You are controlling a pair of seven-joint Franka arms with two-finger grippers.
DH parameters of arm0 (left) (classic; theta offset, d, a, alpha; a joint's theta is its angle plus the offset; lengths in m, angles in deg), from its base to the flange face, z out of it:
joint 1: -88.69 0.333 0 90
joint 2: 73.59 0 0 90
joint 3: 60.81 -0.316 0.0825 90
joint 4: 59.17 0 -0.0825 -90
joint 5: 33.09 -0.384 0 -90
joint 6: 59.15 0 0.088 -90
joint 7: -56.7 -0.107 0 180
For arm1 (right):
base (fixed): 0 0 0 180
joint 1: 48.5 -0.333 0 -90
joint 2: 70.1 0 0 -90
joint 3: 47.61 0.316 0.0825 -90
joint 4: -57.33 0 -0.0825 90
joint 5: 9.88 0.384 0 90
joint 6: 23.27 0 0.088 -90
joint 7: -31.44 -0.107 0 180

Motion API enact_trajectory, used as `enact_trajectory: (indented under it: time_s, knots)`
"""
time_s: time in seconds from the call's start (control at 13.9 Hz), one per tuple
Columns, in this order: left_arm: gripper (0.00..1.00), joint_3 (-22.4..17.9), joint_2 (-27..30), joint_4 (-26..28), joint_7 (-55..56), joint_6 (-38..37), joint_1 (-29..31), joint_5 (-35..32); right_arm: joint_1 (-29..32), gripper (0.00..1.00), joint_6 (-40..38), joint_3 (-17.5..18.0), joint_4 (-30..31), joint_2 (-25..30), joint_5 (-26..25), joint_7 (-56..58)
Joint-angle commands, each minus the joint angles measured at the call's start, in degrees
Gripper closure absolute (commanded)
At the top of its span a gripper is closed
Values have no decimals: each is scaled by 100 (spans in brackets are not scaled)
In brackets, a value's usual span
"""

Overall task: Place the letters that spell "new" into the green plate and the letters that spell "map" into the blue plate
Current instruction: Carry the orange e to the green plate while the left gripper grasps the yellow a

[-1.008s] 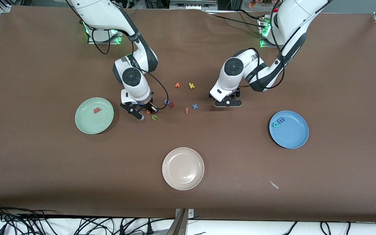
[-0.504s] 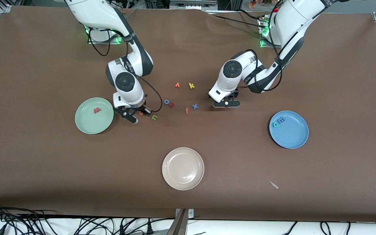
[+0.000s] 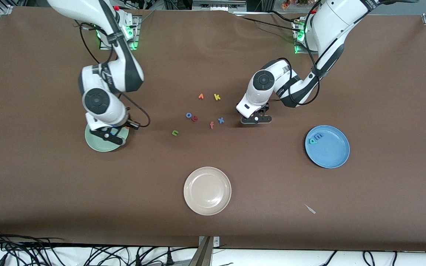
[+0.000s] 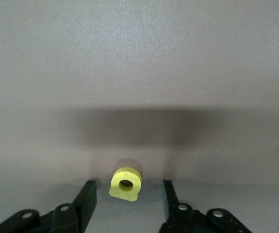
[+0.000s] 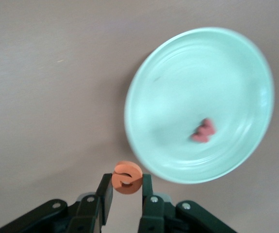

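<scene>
The right gripper [image 5: 125, 187] is up in the air over the rim of the round pale green plastic plate [image 5: 178, 63]. Its jaws pinch the little orange-red foam "e" [image 5: 127, 177]. To do this well, it should go a bit more over the middle of the plate, come down low, and then let go, so the light letter does not bounce out.

The left gripper [image 4: 125, 194] is down at the brown table [image 3: 383, 92]. Its jaws are spread, one on each side of the little yellow foam "a" [image 4: 125, 183], and they do not touch it. They should close slowly with the letter in the middle, so it does not pop away.

There are three plates: the green one, the round blue plastic plate [image 3: 331, 155] and a round cream-white plate [image 3: 207, 191].

One letter lies in the green plate, the pink zigzag "w" [image 5: 203, 131]. Two lie in the blue plate, the teal "p" [image 3: 313, 140] and the blue "m" [image 3: 320, 136].

Eight letters are on the table: the yellow "a", the green "n" [image 3: 175, 133], a blue "o" [image 3: 188, 115], a small red letter [image 3: 195, 118] I cannot read, a salmon "f" [image 3: 212, 125], a blue "x" [image 3: 220, 120], an orange "v" [image 3: 200, 96] and a yellow "k" [image 3: 217, 97].
</scene>
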Motion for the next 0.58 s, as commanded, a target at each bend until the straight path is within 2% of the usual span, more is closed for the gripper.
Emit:
enact_trajectory:
  time_s: [0.0, 0.22, 0.29, 0.43, 0.5]
  knots:
    - [39, -39, -107, -135, 137, -12, -65, -224, -60, 79, 302, -232, 529, 234, -55, 518]
    - [40, -48, -142, -170, 129, -21, -65, -224, -60, 78, 1197, -356, 1187, 313, -38, 713]
    - [43, -48, -143, -170, 129, -12, -65, -224, -60, 74, 1479, -356, 1372, 313, -29, 713]
    - [52, -57, -151, -170, 103, -21, -65, -224, -60, 44, 1684, -356, 1470, 278, -11, 704]
    - [54, -74, -151, -170, 85, -21, -65, -224, -60, 36, 1675, -356, 1471, 287, -3, 678]
